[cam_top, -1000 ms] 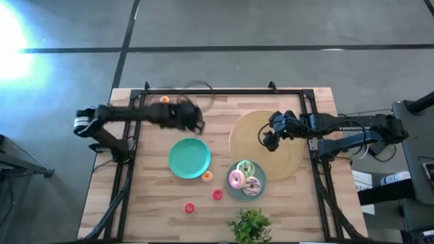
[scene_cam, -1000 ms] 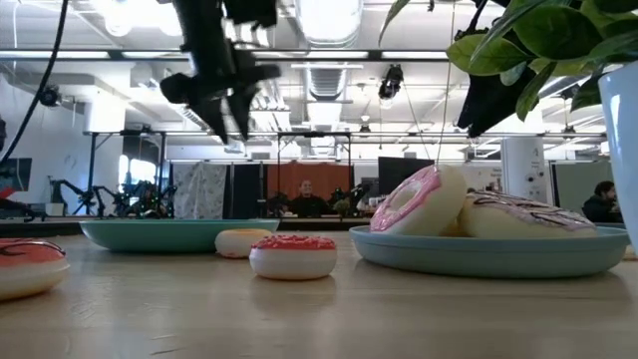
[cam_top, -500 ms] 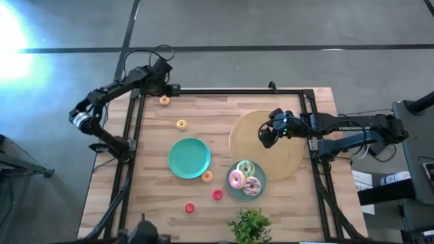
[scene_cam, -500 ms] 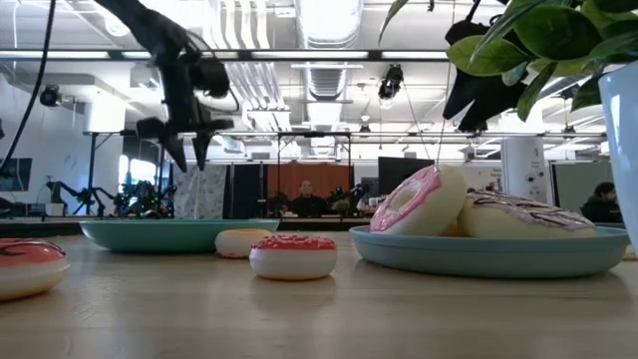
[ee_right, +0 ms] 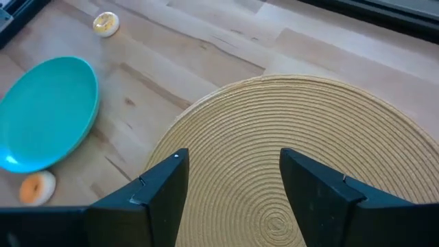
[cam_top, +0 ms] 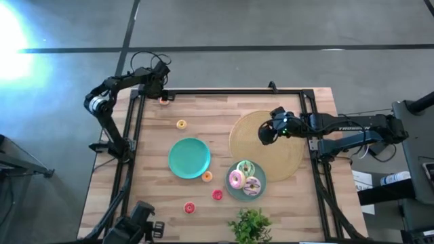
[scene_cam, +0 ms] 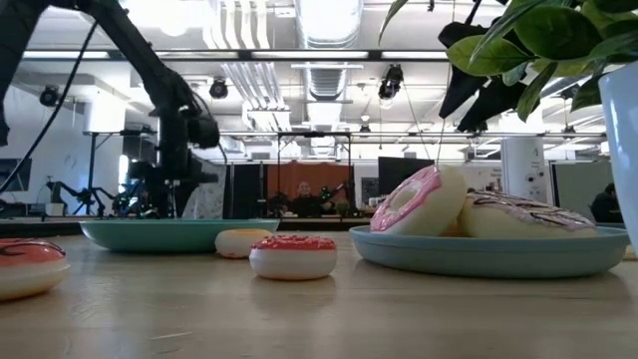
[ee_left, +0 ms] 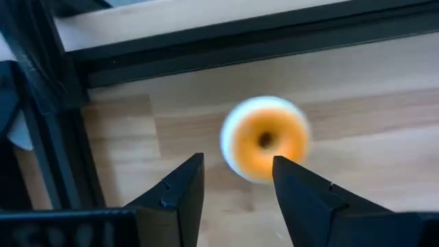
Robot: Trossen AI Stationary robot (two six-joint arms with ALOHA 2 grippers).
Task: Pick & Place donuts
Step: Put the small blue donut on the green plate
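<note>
My left gripper (ee_left: 236, 173) is open at the table's far-left corner (cam_top: 160, 91), its fingers standing just over a tiny orange donut (ee_left: 265, 140) that lies flat on the wood (cam_top: 164, 100); neither finger touches it. A tiny yellow donut (cam_top: 181, 125) lies nearer the middle. Another orange one (cam_top: 207, 176) and two red ones (cam_top: 217, 195) (cam_top: 189, 208) lie near the empty teal plate (cam_top: 189, 158). The pink (scene_cam: 419, 204), green (cam_top: 245, 167) and white-purple (scene_cam: 518, 214) donuts sit on a second teal plate (scene_cam: 488, 251). My right gripper (ee_right: 233, 175) hovers open over the tan mat (cam_top: 268, 152).
A black frame rail (ee_left: 206, 55) runs along the far edge just beyond the orange donut, and a post (ee_left: 41, 116) stands beside it. A potted plant (cam_top: 251, 225) stands at the near edge. A dark object (cam_top: 141, 220) shows over the near-left part of the table.
My left gripper has swung from above the table's left middle to the far-left corner and come down over the orange donut. Where it stood before, the yellow donut now shows on the wood.
</note>
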